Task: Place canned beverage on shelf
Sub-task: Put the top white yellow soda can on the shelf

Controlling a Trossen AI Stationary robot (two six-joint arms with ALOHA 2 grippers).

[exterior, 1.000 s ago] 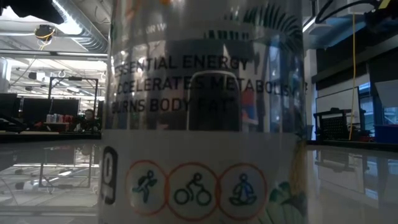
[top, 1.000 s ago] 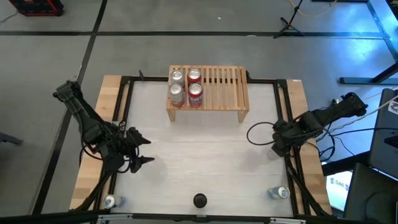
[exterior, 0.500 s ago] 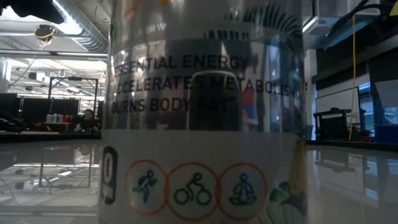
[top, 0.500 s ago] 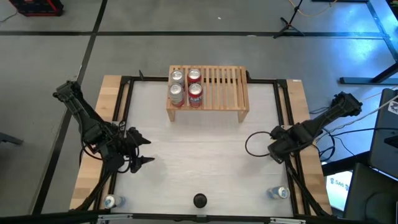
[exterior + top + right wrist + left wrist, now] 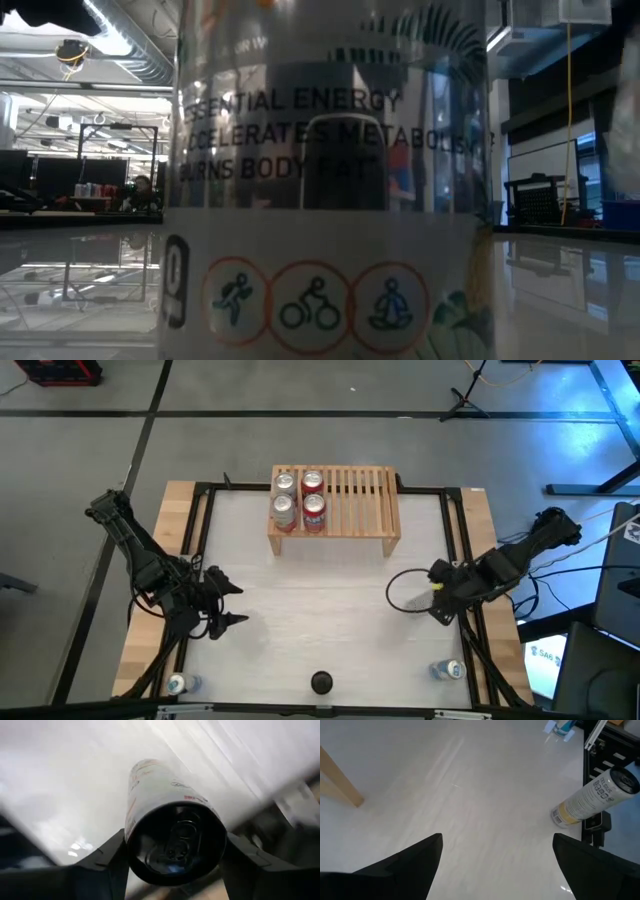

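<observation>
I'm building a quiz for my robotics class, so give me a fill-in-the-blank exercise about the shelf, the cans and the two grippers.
1. The shelf holds ___ cans.
2. In the high view, those cans stand at the shelf's ___ end.
3. The right gripper is at a can near the table's ___ edge.
4. The left gripper's jaws stand ___.

Missing words: four; left; right; open.
</observation>
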